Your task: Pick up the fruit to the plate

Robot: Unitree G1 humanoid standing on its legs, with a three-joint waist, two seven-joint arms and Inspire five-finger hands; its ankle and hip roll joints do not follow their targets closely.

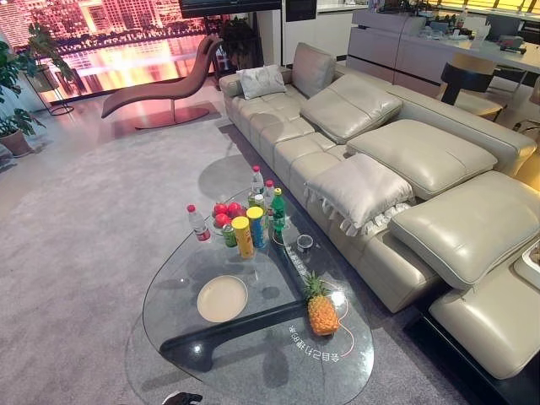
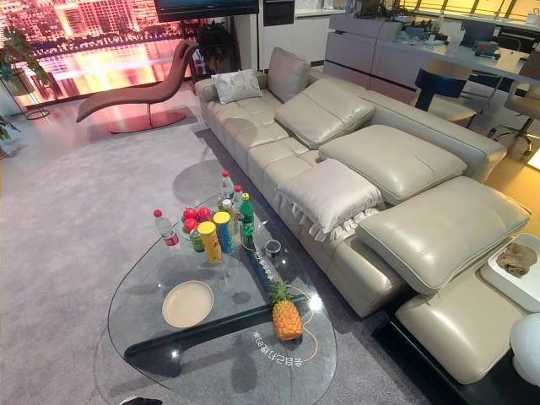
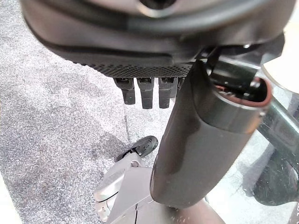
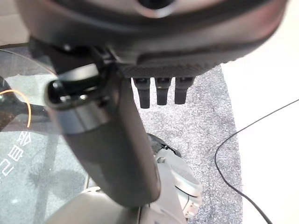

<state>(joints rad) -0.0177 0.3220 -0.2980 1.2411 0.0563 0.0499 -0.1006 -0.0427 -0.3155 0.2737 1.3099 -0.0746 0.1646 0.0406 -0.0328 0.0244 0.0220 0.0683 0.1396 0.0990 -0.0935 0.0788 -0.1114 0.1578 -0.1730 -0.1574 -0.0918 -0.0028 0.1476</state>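
Note:
A pineapple [image 1: 321, 310] stands upright on the near right part of the glass coffee table [image 1: 270, 363]. An empty cream plate [image 1: 222, 299] lies to its left on the same glass. Red apples [image 1: 224, 213] are piled at the table's far end, behind the cans. My left hand [image 3: 140, 56] hangs over the grey carpet beside the table's edge with its fingers [image 3: 145, 91] straight and nothing in it. My right hand [image 4: 187, 51] hangs the same way with straight fingers [image 4: 161, 91] that hold nothing.
A yellow can [image 1: 243, 236], a blue can, a green bottle [image 1: 278, 211] and water bottles [image 1: 199, 224] crowd the table's far end, with a small glass [image 1: 305, 243] nearby. A long beige sofa [image 1: 405, 169] runs along the table's right side. A lounge chair [image 1: 164, 89] stands far back.

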